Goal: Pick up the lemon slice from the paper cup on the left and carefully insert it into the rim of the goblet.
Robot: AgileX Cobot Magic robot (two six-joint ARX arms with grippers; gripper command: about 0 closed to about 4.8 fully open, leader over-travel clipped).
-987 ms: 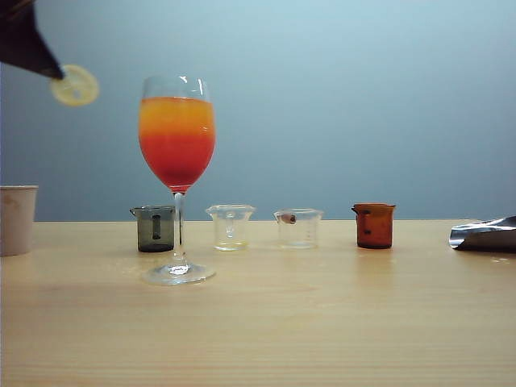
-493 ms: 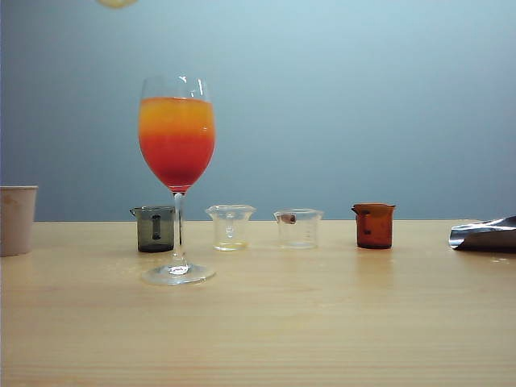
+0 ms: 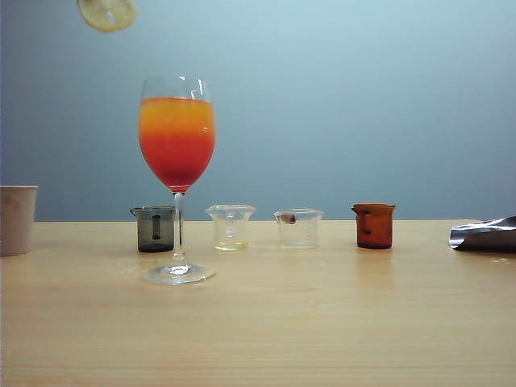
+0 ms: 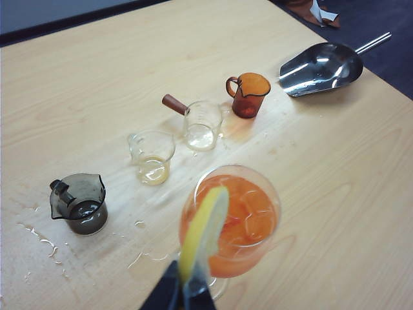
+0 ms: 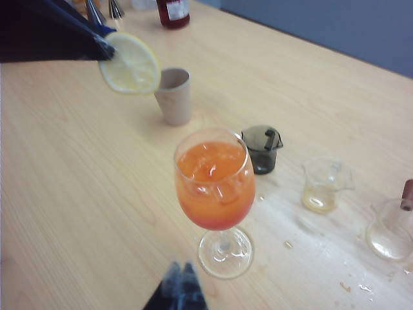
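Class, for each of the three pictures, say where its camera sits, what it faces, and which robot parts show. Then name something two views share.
Exterior view: low at table height, facing the goblet side-on; no robot part shows, only the lemon slice up top.
Left wrist view: above the goblet looking down; left hand shut on the slice.
Right wrist view: high, angled down at goblet and paper cup; right hand shut, empty, plus the left arm.
Shared: goblet and slice, in all three.

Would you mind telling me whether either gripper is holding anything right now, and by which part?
The left gripper pinches the lemon slice by its edge, above the goblet. The right gripper is shut and holds nothing.
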